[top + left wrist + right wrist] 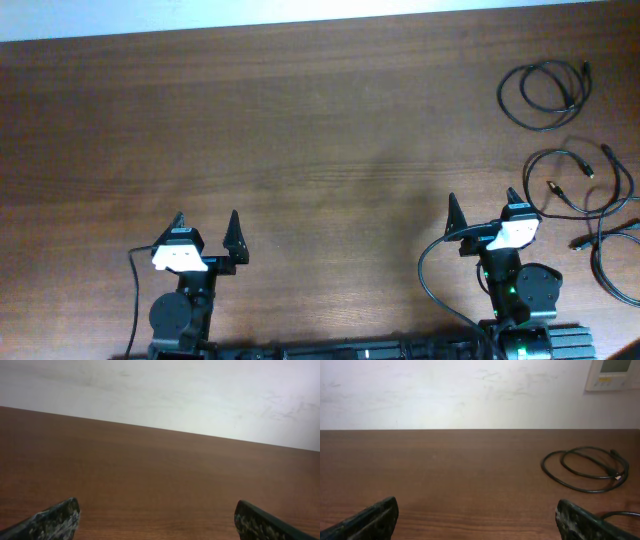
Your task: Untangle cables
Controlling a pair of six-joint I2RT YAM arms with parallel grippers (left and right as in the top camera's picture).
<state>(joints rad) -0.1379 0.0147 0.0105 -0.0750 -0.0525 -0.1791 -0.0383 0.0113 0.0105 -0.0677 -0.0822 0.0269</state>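
Three thin black cables lie apart at the right of the brown table. One looped cable (545, 92) is at the far right; it also shows in the right wrist view (585, 471). A second looped cable (585, 185) lies below it. A third cable (612, 258) lies at the right edge near the front; a bit of a cable (620, 515) shows low right in the right wrist view. My right gripper (484, 208) (477, 517) is open and empty, left of the second cable. My left gripper (207, 223) (157, 517) is open and empty over bare table at the left.
A thick black wire (432, 280) fixed to the right arm curves over the table front. A white wall and a wall panel (614, 374) lie beyond the table's far edge (470, 430).
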